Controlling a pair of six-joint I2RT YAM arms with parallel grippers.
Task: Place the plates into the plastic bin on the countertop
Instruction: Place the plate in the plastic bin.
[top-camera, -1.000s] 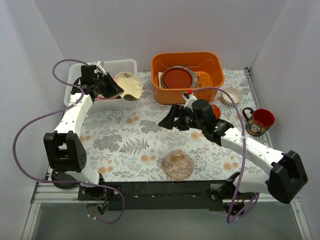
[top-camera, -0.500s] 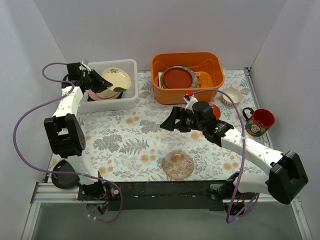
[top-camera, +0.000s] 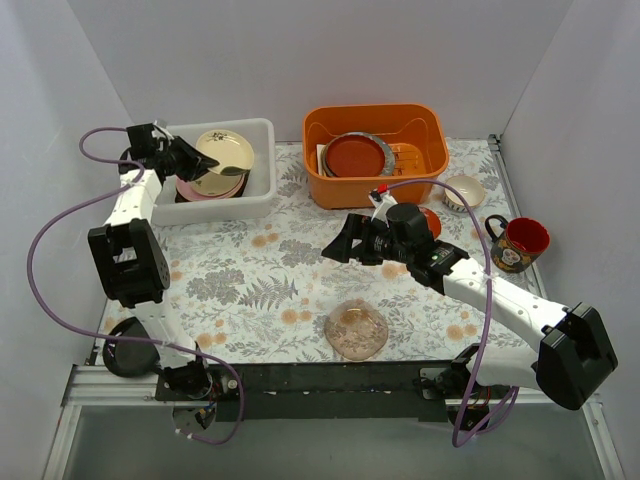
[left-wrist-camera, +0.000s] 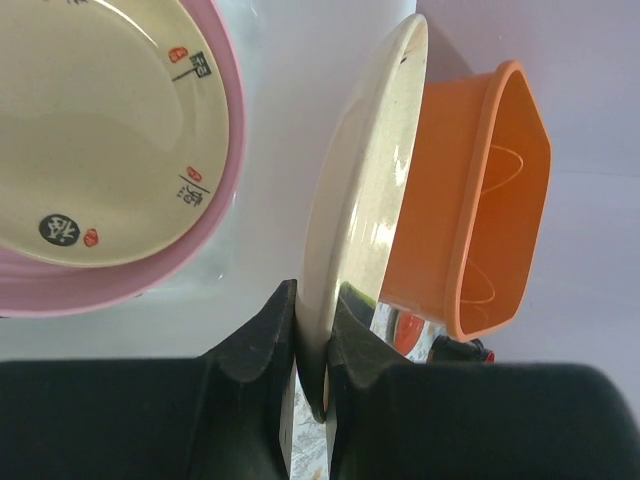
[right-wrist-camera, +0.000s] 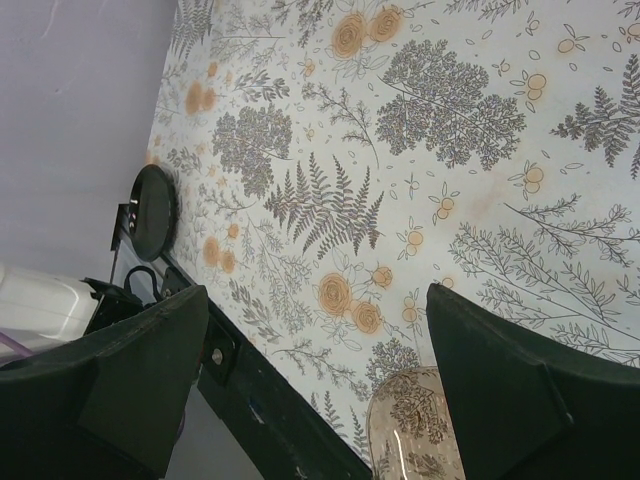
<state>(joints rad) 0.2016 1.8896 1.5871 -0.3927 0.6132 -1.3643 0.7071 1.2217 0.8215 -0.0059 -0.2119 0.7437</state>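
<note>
My left gripper (top-camera: 188, 161) is shut on the rim of a gold-cream plate (top-camera: 226, 153) and holds it tilted over the white plastic bin (top-camera: 258, 126). In the left wrist view the jaws (left-wrist-camera: 312, 300) pinch this plate (left-wrist-camera: 350, 200) edge-on. Below it in the bin a cream plate with printed marks (left-wrist-camera: 100, 130) lies on a pink plate (left-wrist-camera: 228, 190). My right gripper (top-camera: 336, 241) is open and empty above the countertop (top-camera: 250, 270). A clear pink glass plate (top-camera: 356, 331) lies near the front edge, and it shows between the right fingers (right-wrist-camera: 415, 435). A small red plate (top-camera: 431, 214) is partly hidden behind the right arm.
The orange tub (top-camera: 375, 118) with a red plate and other dishes stands at the back middle; it also shows in the left wrist view (left-wrist-camera: 480, 200). A small cream bowl (top-camera: 464, 190) and a red mug (top-camera: 521, 244) stand at the right. The white walls close in the sides.
My left gripper has carried the gold-cream plate left and back, from the bin's right end to over the plates stacked inside it. The right arm has hardly moved.
</note>
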